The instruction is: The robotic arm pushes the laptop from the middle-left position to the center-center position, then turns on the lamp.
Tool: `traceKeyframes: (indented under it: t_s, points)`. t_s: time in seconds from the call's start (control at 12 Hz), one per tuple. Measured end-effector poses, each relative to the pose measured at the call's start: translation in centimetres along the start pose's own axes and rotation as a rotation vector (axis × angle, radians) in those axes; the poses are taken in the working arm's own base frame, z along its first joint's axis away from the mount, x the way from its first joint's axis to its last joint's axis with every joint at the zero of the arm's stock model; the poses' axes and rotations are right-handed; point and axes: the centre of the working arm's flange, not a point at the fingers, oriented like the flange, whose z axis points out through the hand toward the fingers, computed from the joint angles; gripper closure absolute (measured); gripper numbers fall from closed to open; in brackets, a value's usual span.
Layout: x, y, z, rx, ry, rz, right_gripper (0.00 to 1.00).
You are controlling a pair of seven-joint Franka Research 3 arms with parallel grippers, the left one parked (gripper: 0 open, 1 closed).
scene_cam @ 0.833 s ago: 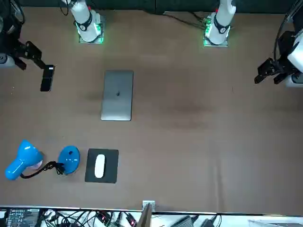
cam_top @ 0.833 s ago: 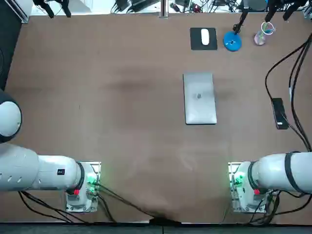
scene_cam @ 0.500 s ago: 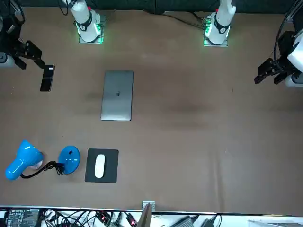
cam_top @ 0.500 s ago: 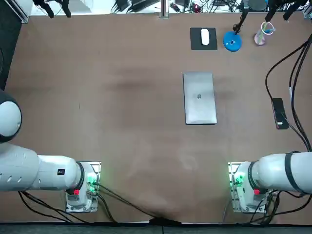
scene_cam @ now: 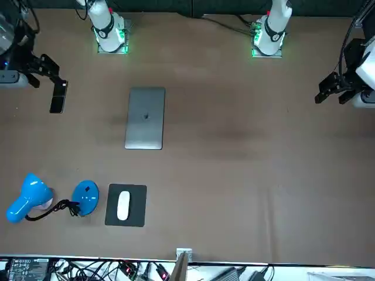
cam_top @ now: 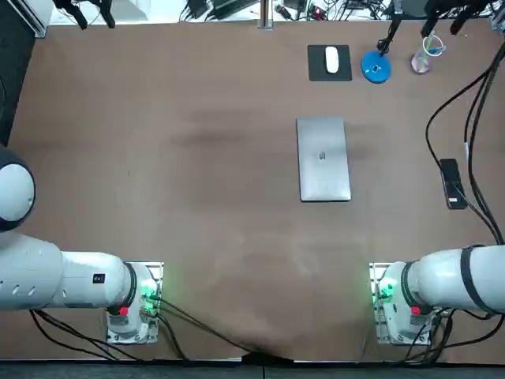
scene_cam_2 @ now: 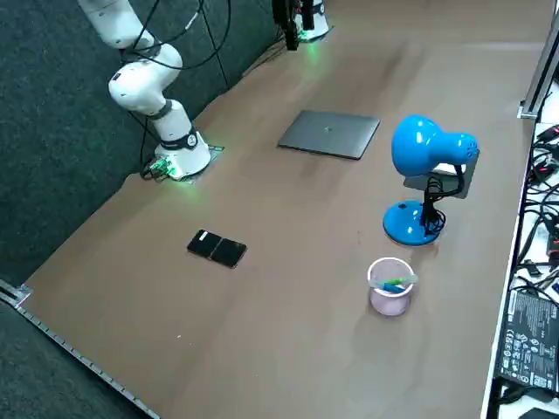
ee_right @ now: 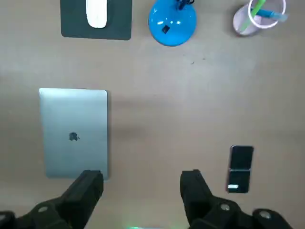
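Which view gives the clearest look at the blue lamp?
The right side view: the lamp shows whole there, head, stem and base. The front view sees it from above; the top view and wrist view catch mostly its round base. The right gripper hangs open above the table.

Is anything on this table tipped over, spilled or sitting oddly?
Nothing stands out. The closed silver laptop lies flat, the blue desk lamp and the clear pen cup stand upright, the white mouse sits on its black pad, the black phone lies flat. The right tool hangs open above the table.
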Motion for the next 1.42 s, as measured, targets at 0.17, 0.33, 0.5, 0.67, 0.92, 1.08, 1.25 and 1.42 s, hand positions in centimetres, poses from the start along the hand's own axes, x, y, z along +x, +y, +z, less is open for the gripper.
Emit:
traceKeyframes:
  t_s: [0.17, 0.33, 0.5, 0.67, 0.92, 1.08, 1.25, 1.42]
  points:
    - [0.4, -3.0, 1.1, -0.002, -0.02, 0.079, 0.0]
    - [0.9, -7.0, 2.7, -0.011, -0.043, 0.159, 0.0]
    - [1.5, -11.3, 4.7, -0.024, -0.053, 0.264, 0.0]
    - [1.9, -15.3, 7.1, -0.04, -0.062, 0.376, 0.0]
    - [2.6, -20.2, 11.2, -0.045, -0.068, 0.562, 0.0]
    - [2.5, -23.1, 14.3, -0.033, -0.073, 0.689, 0.0]
    - [1.5, -26.2, 17.7, -0.029, -0.063, 0.812, 0.0]
    - [0.0, -29.4, 21.0, -0.026, -0.049, 0.944, 0.0]
